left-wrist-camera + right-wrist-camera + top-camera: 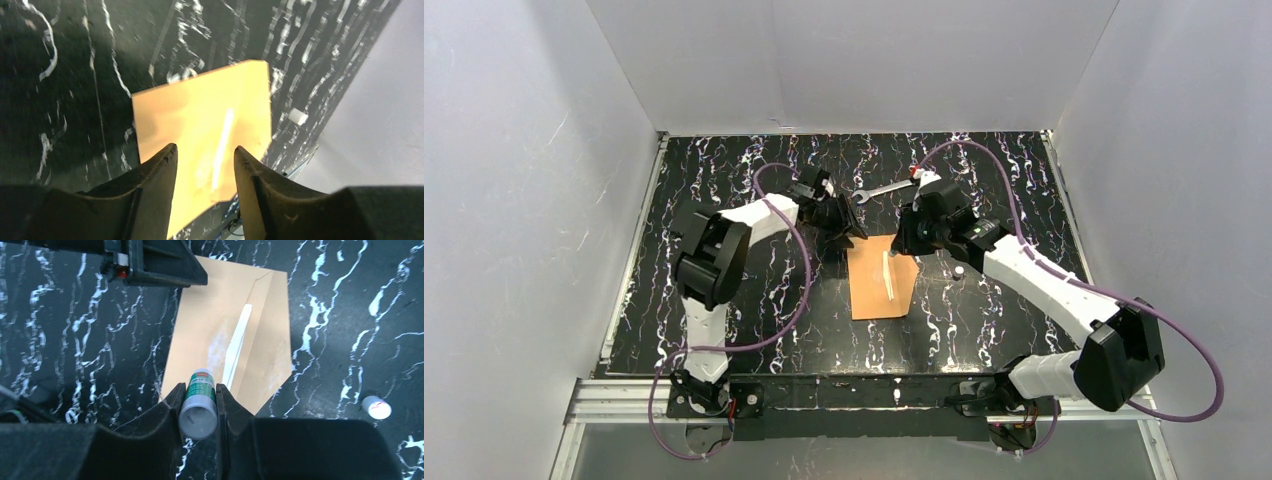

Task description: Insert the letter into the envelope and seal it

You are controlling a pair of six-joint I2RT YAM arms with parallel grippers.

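Work is centring on a flat orange-brown kraft paper envelope point(882, 285), which is lying mid-way up the black, white-veined marbled table point(724, 330) between the two arms, with a pale streak running along its face that is the letter's edge. A small white plastic cap point(959, 270) is sitting just beside it on the right. The pale bordered letter is showing only its white edge in the envelope's open mouth and is, by the look of things, already lying inside. At the envelope's far edge the left gripper point(205, 147) is hovering with its fingers apart and nothing between them, while the right gripper point(198, 390) is clamping a white, green-labelled cylindrical glue stick point(200, 400) with its tip pointing down towards the paper. Beyond both, a slim silver metal wrench point(879, 190) is lying near the back of the table. The envelope is likely to be handling as a light, thin, floppy thing that slides easily on the slick surface, so it is probably asking to be pinned flat near an edge, clear of any wet glue, while the flap is pressed down.
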